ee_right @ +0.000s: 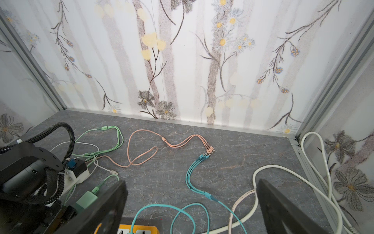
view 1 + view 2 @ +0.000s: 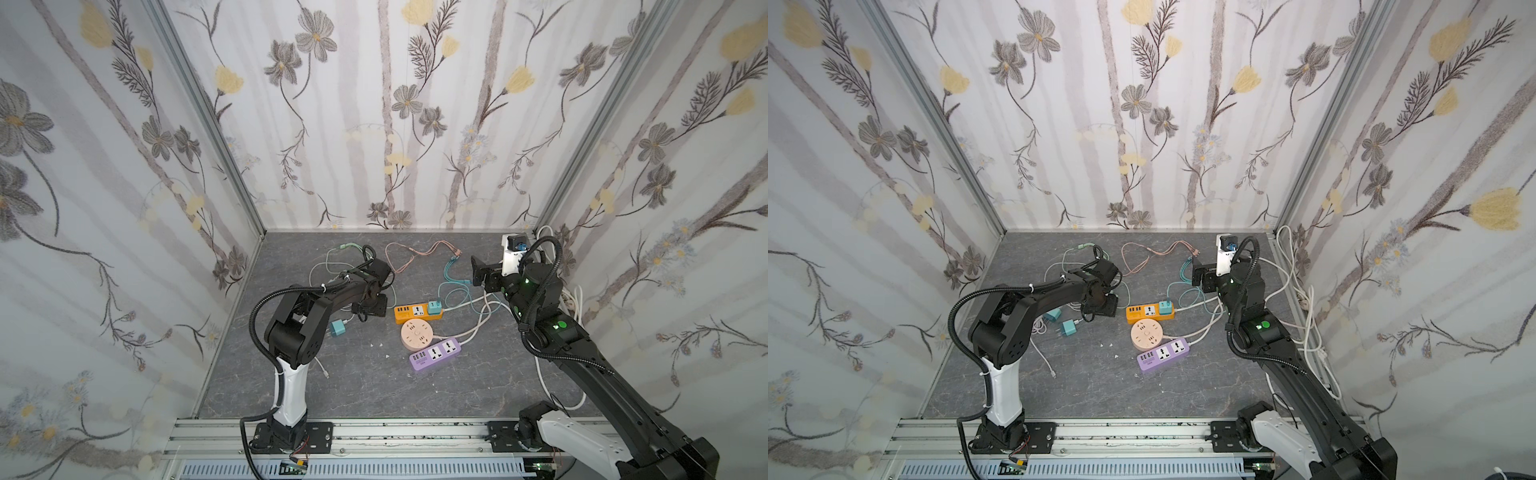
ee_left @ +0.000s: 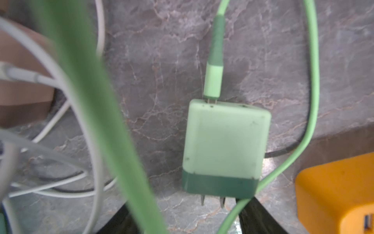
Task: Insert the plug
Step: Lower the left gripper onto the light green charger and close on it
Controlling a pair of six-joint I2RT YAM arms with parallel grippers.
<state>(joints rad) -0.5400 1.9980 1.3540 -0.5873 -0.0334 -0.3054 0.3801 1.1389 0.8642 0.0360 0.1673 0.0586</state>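
Jaws of the left gripper (image 3: 188, 204) are parted, nothing gripped; those of the right gripper (image 1: 191, 182) likewise. The plug (image 3: 224, 141), pale green, dark-banded, two-pronged, is laid flat on the counter (image 3: 162, 60).

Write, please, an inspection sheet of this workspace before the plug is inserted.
Surface: grey marbled tabletop, some white specks.
Job's things: pale green square charger plug lies flat, prongs free, near the orange plastic power strip; a plugged teal charger sits in it.
Clutter: purple power strip, round peach socket hub, loose teal charger.
Grippers: left gripper low at the green plug, jaws apart, not gripping; right gripper raised, jaws wide, empty.
Cables: green cable crosses the left wrist view; pink cable, teal cable, white cord lie looped.
Surroundings: floral wallpaper walls, aluminium frame post.
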